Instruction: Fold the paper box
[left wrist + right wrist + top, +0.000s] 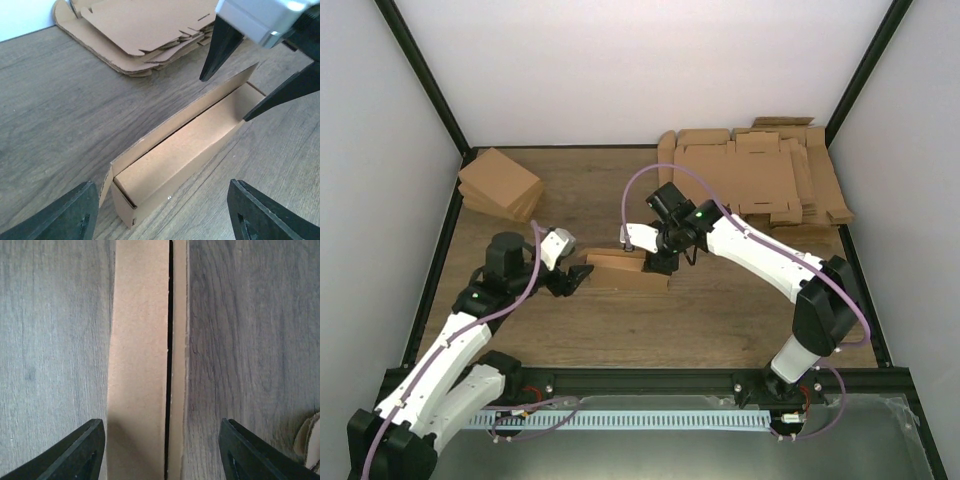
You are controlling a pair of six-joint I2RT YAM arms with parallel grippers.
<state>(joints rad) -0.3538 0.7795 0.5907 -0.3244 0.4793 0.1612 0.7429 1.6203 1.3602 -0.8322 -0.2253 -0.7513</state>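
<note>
The paper box (626,272) lies long and narrow on the wooden table, its lid panel folded down with a thin dark slit along the back wall. In the left wrist view the box (185,145) has its near end flap slightly ajar. My left gripper (576,280) is open at the box's left end, its jaws (161,200) wide and touching nothing. Over the right end, my right gripper (660,262) is open too. Its black fingers (220,50) straddle the far end. From above, the right gripper (161,440) stands either side of the box (140,365) with gaps on both sides.
A thick pile of flat tabbed cardboard sheets (760,175) lies at the back right, also seen as the pile (145,30) beyond the box. Stacked small brown boxes (500,185) sit at the back left. Black frame posts and white walls bound the table.
</note>
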